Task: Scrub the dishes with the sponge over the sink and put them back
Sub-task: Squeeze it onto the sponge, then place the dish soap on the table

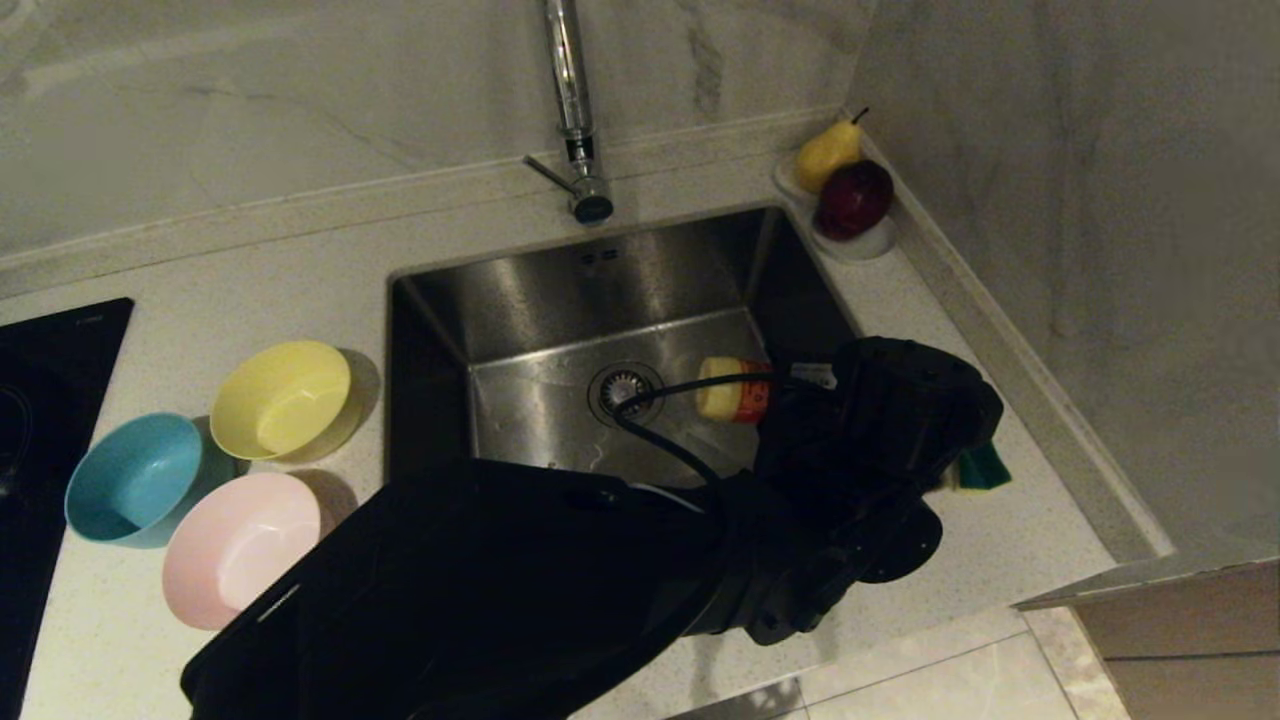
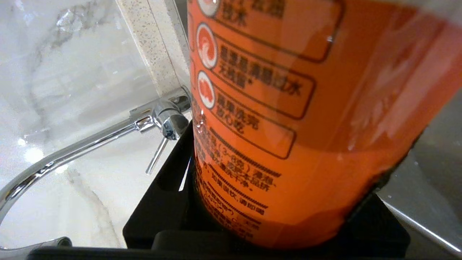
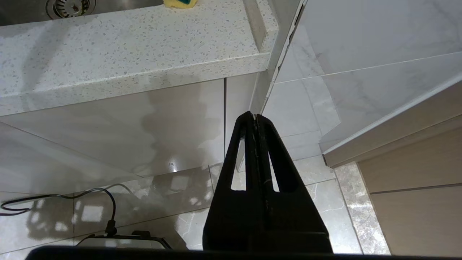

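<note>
Left gripper (image 1: 775,395) is pinching an orange bottle (image 1: 735,390), probably dish soap, holding it tipped over the sink (image 1: 600,290) near the drain (image 1: 625,388), likely so any drips fall into the basin. Sponge (image 1: 980,467) is lying on the counter (image 1: 1000,540) by the sink's right rim, partly hidden behind the arm. Yellow bowl (image 1: 282,400), blue bowl (image 1: 135,478) and pink bowl (image 1: 243,548) are sitting left of the sink, clustered. Right gripper (image 3: 255,121) is hanging just past the counter edge, fingers pressed together. Basin is offering open room

We see a pale speckled stone counter (image 1: 960,560) across the frame's middle, white marbled wall tiles (image 1: 250,90) above, glossy grey floor tiles (image 3: 325,202) lower right.
</note>
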{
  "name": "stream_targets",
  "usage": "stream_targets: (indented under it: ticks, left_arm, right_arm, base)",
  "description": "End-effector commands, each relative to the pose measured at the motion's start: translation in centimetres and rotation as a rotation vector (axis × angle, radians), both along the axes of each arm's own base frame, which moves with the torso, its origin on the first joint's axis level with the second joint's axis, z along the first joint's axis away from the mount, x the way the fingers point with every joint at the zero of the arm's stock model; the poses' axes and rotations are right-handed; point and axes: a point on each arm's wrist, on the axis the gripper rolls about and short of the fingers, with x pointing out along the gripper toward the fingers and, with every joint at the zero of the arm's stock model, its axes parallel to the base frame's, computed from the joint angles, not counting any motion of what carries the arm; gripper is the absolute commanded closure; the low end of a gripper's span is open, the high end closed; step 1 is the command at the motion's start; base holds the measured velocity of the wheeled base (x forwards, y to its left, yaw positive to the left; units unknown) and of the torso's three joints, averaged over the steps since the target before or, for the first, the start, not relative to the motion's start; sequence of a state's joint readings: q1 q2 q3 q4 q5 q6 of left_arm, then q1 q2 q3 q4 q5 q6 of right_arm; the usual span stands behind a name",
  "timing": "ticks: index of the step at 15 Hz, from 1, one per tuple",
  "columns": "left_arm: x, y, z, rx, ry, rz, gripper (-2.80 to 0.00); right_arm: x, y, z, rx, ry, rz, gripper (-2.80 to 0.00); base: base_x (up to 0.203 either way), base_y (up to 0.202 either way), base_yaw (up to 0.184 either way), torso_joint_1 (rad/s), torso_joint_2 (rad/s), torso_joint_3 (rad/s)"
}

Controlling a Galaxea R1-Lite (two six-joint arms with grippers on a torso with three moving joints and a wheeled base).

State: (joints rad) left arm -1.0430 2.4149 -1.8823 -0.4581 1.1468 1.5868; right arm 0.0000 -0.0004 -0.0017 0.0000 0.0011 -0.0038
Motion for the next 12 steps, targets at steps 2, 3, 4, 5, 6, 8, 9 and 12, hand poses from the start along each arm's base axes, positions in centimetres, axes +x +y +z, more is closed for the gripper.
stream_targets:
  ticks: [2,3,4,5,6,8,9,12]
  left_arm:
    - [0.0,0.0,0.2,-0.017,-0.009,0.002,0.00]
    - [0.0,0.0,0.6,-0.048,-0.025,0.002,0.00]
    - [0.0,0.1,0.8,-0.080,-0.038,0.000,0.00]
    - [-0.1,0.1,1.0,-0.109,-0.044,-0.002,0.00]
    - [-0.2,0.2,1.4,-0.145,-0.047,-0.002,0.00]
    - [-0.2,0.3,1.5,-0.236,-0.057,-0.003,0.00]
    - [-0.2,0.3,1.5,-0.290,-0.062,-0.004,0.00]
    - [-0.4,0.2,1.8,-0.463,-0.063,-0.077,0.00]
  right_arm:
    - [0.0,0.0,0.0,-0.001,0.001,0.000,0.00]
    - [0.0,0.0,0.0,-0.001,0.001,0.000,0.00]
    - [0.0,0.0,0.0,-0.001,0.001,0.000,0.00]
    - [0.0,0.0,0.0,-0.001,0.000,0.000,0.00]
    - [0.0,0.0,0.0,-0.001,-0.002,0.000,0.00]
    - [0.0,0.0,0.0,-0.001,0.001,0.000,0.00]
    - [0.0,0.0,0.0,-0.001,0.001,0.000,0.00]
    - [0.0,0.0,0.0,-0.001,0.001,0.000,0.00]
  base:
    - [0.000,0.000,0.000,0.000,0.00,0.000]
    - [0.000,0.000,0.000,0.000,0.00,0.000]
    - [0.000,0.000,0.000,0.000,0.00,0.000]
    - [0.000,0.000,0.000,0.000,0.00,0.000]
    - [0.000,0.000,0.000,0.000,0.00,0.000]
    - [0.000,0.000,0.000,0.000,0.00,0.000]
    - [0.000,0.000,0.000,0.000,0.00,0.000]
    - [0.000,0.000,0.000,0.000,0.00,0.000]
